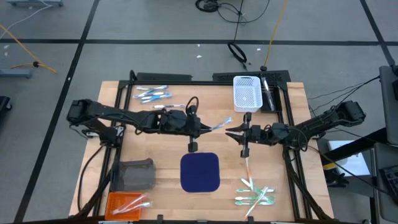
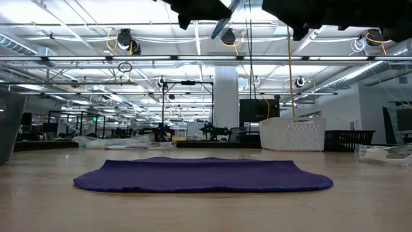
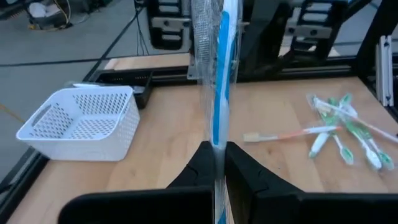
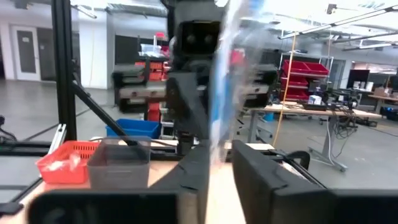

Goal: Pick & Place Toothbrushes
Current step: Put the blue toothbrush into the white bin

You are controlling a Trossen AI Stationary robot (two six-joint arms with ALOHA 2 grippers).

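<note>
Above the middle of the wooden table (image 1: 155,168), the left gripper (image 1: 206,129) is clamping a blue-and-white plastic toothbrush in a clear wrapper (image 3: 216,81). The right gripper (image 1: 231,132) is meeting its far end with fingers slightly parted, so this looks like a handover. Next, the right needs a firm hold before the left lets go.

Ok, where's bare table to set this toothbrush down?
Bare wood lies between the navy mat and the green toothbrush pile, and between the mat and the grey bin. It is crowded to the right of the white basket and by the blue toothbrushes.
</note>
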